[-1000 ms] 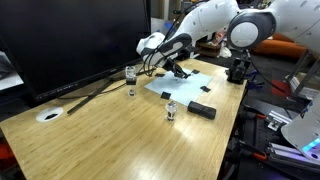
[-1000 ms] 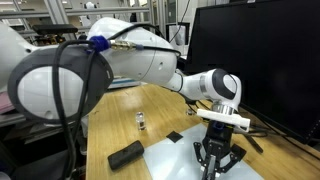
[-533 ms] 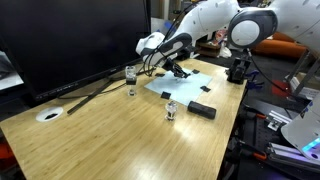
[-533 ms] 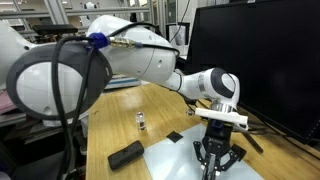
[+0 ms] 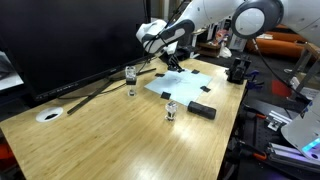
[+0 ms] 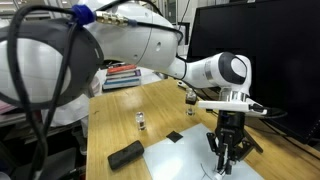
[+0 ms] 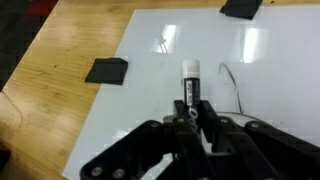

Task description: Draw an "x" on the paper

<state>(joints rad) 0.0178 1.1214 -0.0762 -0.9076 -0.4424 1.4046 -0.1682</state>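
Observation:
The paper (image 7: 180, 45) is a large white sheet on the wooden table, with black tape pieces at its edges (image 7: 106, 70). It also shows in both exterior views (image 5: 200, 82) (image 6: 190, 165). My gripper (image 7: 192, 108) is shut on a black marker (image 7: 189, 82) with a white tip, held above the sheet. A thin dark curved line (image 7: 232, 85) is on the paper to the right of the marker tip. In the exterior views the gripper (image 5: 172, 63) (image 6: 228, 160) hangs over the paper with the marker pointing down.
A black rectangular block (image 5: 203, 110) (image 6: 125, 155) lies by the paper's edge. Two small bottles (image 5: 171, 110) (image 5: 131, 78) stand on the table. A round white disc (image 5: 48, 115) lies at the left end. A large dark monitor (image 5: 70, 40) stands behind.
The arm has risen and shifted; the gripper with the marker now sits higher above the paper than a second ago.

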